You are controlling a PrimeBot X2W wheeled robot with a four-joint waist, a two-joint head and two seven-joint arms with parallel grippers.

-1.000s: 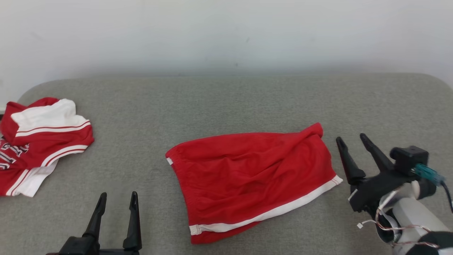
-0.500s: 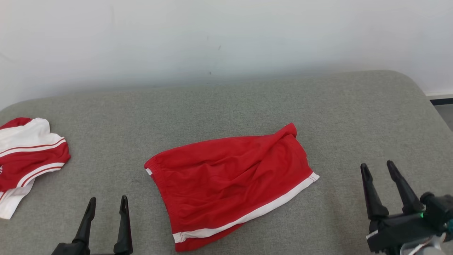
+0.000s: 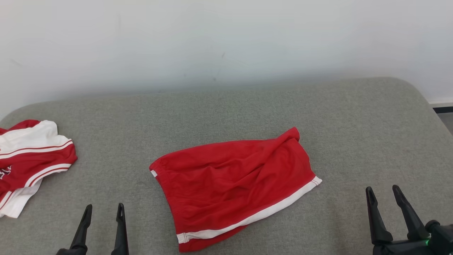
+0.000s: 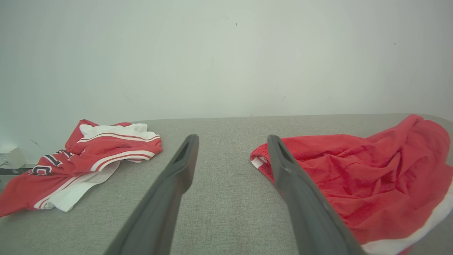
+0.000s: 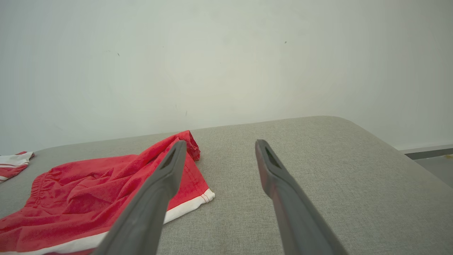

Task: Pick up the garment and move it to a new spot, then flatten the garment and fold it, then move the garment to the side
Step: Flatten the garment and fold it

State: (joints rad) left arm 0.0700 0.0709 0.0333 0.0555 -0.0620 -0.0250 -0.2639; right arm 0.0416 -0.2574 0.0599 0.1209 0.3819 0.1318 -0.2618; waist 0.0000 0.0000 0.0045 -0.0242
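Red fabric shorts [image 3: 233,184] with a white band along the hem are lying rumpled near the middle of the grey woven padded surface [image 3: 247,106]. Their gathered waistband is facing the robot's left and the white-banded hem is running along the near right side. One corner of the cloth is bunching up at the far right end, and the rest is lying fairly flat with soft creases. From the head camera I am seeing the left gripper [image 3: 104,205] sitting at the lower left, its two dark fingers spread wide and carrying nothing, off to the left of the waistband and clear of the cloth. I am watching the right gripper [image 3: 382,187] at the lower right, its fingers likewise standing wide apart and empty, beyond the hem's right corner and not touching the shorts. Neither gripper is resting on the padding. A crumpled red-and-white jersey [image 3: 32,156] with dark lettering is lying at the far left edge of the surface, well apart from the shorts. A plain white wall [image 3: 226,42] is rising behind it all.
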